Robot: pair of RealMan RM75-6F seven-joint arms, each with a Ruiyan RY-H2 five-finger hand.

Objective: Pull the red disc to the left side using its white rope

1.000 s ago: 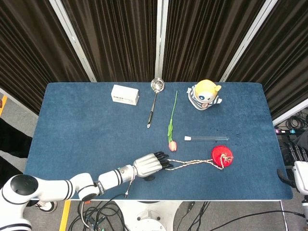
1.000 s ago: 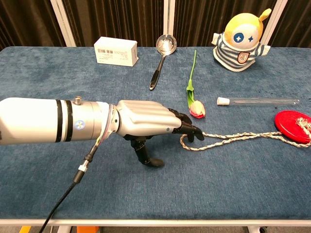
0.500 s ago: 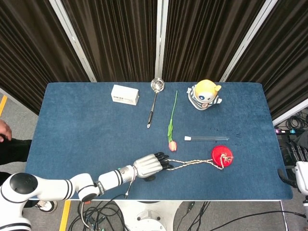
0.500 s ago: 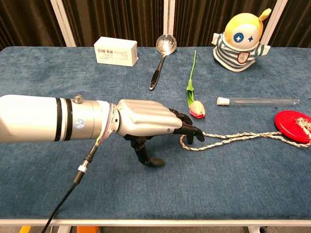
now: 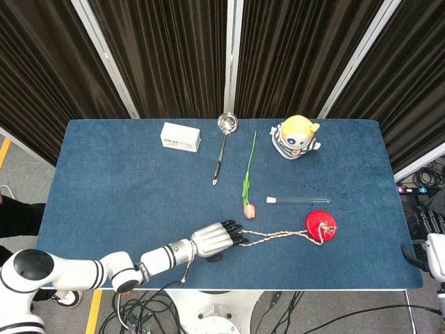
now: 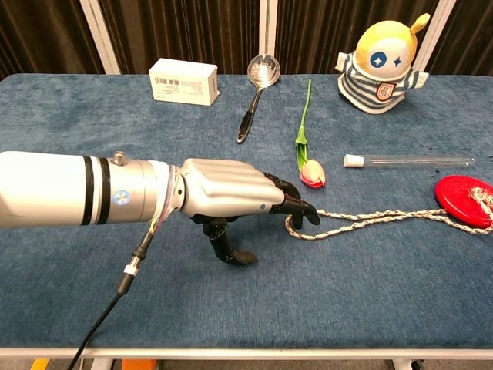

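Observation:
The red disc (image 5: 321,225) lies flat near the table's front right, also seen at the right edge of the chest view as the disc (image 6: 461,199). Its white rope (image 5: 278,236) trails left from it and ends in a loop (image 6: 296,229). My left hand (image 5: 215,238) lies low over the table at that loop, fingers stretched out and close together, thumb pointing down to the cloth. Its dark fingertips (image 6: 302,210) sit over the loop's end; no grip on the rope shows. A white part of my right hand (image 5: 434,256) shows beyond the table's right edge.
A pink tulip (image 5: 248,209) lies just behind the rope's end, a clear tube (image 5: 299,200) behind the disc. Further back are a ladle (image 5: 222,142), a white box (image 5: 181,136) and a yellow plush toy (image 5: 297,137). Cables hang below the blue table's front edge (image 5: 278,285).
My left hand has drawn back slightly to the left. The rope and disc lie where they were.

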